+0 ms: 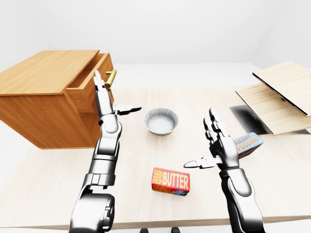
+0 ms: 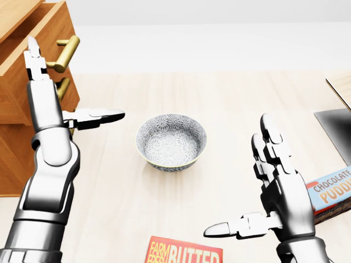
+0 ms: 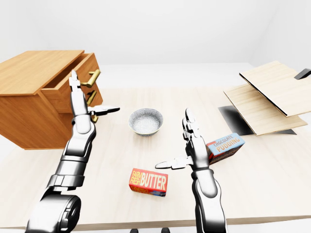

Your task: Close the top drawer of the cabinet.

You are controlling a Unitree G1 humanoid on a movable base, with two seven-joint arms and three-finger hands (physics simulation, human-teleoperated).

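Note:
The wooden cabinet (image 1: 48,97) stands at the left of the table. Its top drawer (image 2: 52,30) sticks out only a little, and a narrow strip of its inside shows in the left-eye view. The drawer's brass handle (image 2: 67,51) juts to the right, above a lower drawer's brass handle (image 2: 63,87). My left hand (image 2: 60,98) is open and flat, with its fingers (image 2: 34,57) pointing up against the drawer front and its thumb out to the right. My right hand (image 2: 252,186) hovers open over the table at the lower right and holds nothing.
A patterned bowl (image 2: 171,141) sits mid-table, right of my left hand. A butter box (image 2: 184,253) lies at the bottom edge and a chocolate pudding box (image 2: 332,192) beside my right hand. Wooden boards (image 1: 282,92) and a dark panel (image 2: 334,129) are at the right.

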